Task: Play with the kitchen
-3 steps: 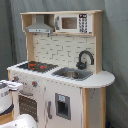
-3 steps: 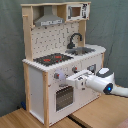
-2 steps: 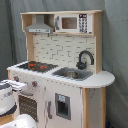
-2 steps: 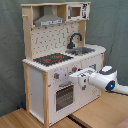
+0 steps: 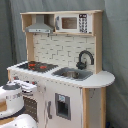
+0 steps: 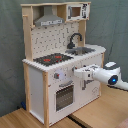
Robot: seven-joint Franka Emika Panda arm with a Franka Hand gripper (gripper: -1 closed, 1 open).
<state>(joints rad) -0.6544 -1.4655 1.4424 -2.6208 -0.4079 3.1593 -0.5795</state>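
Note:
The kitchen stands tall, white and light wood, in both exterior views. On its counter are the red-ringed stovetop, the sink and the black faucet. A grey hood and a small microwave sit on top. My gripper points at the front panel, just beside the knobs above the windowed oven door. It holds nothing that I can see.
The kitchen stands on a wooden surface in front of a grey curtain. My white arm reaches in from the second exterior view's right. Another rounded arm part fills the first exterior view's bottom left.
My gripper has moved in toward the kitchen's front panel, rightward in the second exterior view, and now sits close to the knobs. The kitchen itself has not changed.

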